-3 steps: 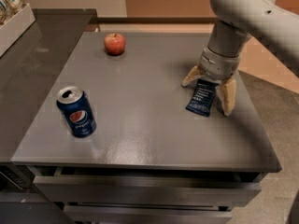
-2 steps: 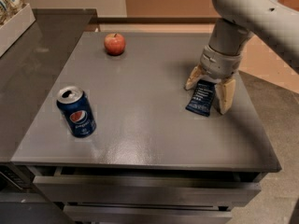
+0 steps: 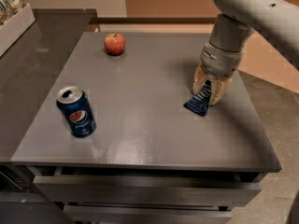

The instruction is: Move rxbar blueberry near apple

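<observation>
Grey table (image 3: 154, 143): at its right side your gripper (image 3: 207, 96) pinches the tilted bar (image 3: 197, 105) between its fingers, with the apple (image 3: 114, 44) well apart at far left and a can (image 3: 77, 112) front-left.

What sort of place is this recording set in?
Probably an office break area or kitchenette: a grey countertop with drawers beneath, a snack bin at left, a Pepsi can and apple on top. The gripper is at the counter's right, closed on the rxbar blueberry.
</observation>
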Action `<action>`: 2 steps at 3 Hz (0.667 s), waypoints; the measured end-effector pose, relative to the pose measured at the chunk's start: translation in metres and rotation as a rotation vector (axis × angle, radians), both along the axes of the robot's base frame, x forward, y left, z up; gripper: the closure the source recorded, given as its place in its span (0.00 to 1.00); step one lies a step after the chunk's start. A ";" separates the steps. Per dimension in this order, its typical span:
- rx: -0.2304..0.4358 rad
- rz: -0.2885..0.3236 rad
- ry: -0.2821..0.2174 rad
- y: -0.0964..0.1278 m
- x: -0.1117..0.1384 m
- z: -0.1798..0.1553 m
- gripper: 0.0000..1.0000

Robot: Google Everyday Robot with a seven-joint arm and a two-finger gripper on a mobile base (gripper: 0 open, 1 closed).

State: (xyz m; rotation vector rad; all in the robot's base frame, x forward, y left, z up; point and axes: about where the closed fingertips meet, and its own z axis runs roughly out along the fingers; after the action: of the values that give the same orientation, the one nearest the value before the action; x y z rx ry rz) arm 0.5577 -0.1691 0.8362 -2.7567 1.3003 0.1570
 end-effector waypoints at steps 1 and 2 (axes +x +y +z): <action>0.027 -0.050 -0.036 0.009 0.005 0.019 1.00; 0.049 -0.176 -0.084 0.024 0.018 0.044 1.00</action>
State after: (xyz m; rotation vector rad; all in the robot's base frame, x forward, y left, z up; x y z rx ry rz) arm 0.5761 -0.1452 0.8803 -2.5635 1.4861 0.0588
